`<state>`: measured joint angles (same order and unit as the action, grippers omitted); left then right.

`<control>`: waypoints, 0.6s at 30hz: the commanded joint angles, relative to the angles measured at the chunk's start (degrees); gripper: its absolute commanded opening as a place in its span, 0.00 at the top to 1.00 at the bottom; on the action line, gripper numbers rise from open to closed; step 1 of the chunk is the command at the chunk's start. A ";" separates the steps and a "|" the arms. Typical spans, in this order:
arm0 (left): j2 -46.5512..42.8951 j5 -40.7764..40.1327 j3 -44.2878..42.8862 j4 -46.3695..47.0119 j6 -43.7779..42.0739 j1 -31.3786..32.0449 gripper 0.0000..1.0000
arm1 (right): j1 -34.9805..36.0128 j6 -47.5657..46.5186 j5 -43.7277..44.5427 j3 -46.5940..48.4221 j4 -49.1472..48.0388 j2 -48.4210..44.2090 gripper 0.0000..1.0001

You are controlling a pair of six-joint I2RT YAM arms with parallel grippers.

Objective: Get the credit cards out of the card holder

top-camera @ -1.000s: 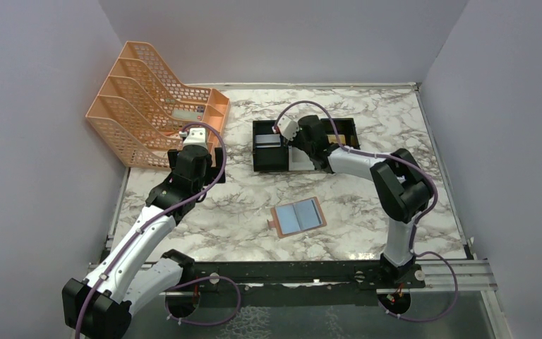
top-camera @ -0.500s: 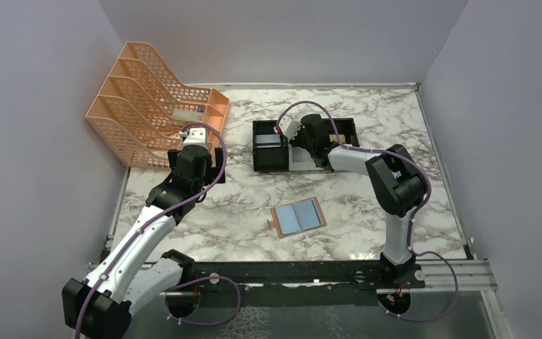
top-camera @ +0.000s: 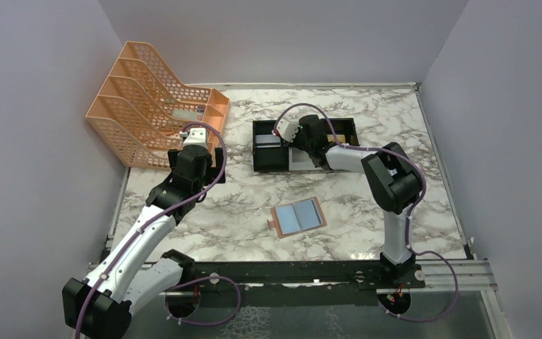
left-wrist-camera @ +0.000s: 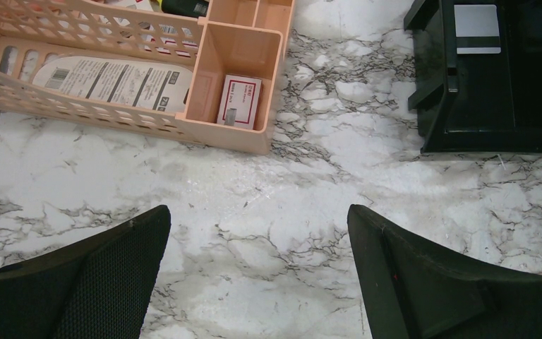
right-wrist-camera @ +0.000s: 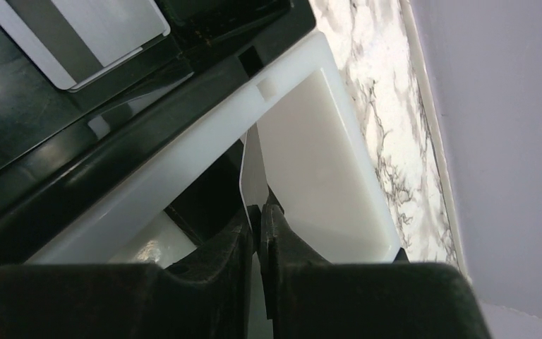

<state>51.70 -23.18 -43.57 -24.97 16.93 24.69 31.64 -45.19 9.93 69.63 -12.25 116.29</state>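
- Wallet (top-camera: 298,217) spread open mid-table, blue lining up, well apart from both claws.
- Right claw (right-wrist-camera: 260,212) pinched tight on pale card (right-wrist-camera: 252,173), edge-on, over white tray (right-wrist-camera: 324,162).
- Striped card (left-wrist-camera: 477,28) lying flat in black tray (left-wrist-camera: 494,113), just beside white one.
- Left claw (left-wrist-camera: 257,219) wide, empty, hovering above bare marble near orange rack (left-wrist-camera: 233,134).

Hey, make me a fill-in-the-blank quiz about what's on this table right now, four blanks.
The wallet lies ____ on the table. The right gripper pinches a thin card above the ____ tray. The striped card rests in the ____ tray. The left gripper holds ____.
Missing words: open, white, black, nothing.
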 commanded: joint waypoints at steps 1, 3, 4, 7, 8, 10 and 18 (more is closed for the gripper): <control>-0.02 0.65 0.11 0.35 -0.84 -0.38 0.01 | -0.17 -0.24 -3.53 1.78 2.36 1.13 0.88; 0.01 0.68 0.15 0.26 -0.92 -0.36 0.01 | -0.22 -0.42 -3.89 2.05 2.96 1.20 0.87; -0.01 0.68 0.15 0.27 -0.93 -0.41 0.01 | -0.20 -0.48 -4.04 2.08 3.10 1.22 0.85; -0.02 0.71 0.15 0.34 -0.93 -0.36 0.01 | -0.17 -0.60 -4.93 2.54 4.17 1.44 0.83; 0.05 0.74 0.15 0.35 -0.93 -0.42 0.01 | -0.22 -0.53 -5.02 2.75 4.48 1.48 0.83; 0.10 0.84 0.15 0.36 -1.00 -0.34 0.01 | -0.26 -0.43 -5.17 2.77 4.97 1.57 0.81; 0.26 1.12 0.15 0.29 -1.11 -0.38 0.01 | -0.60 0.73 -6.09 3.65 6.81 2.07 0.71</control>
<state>51.79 -23.16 -43.57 -24.97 16.69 24.69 31.27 -45.21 5.91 71.55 -7.05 116.68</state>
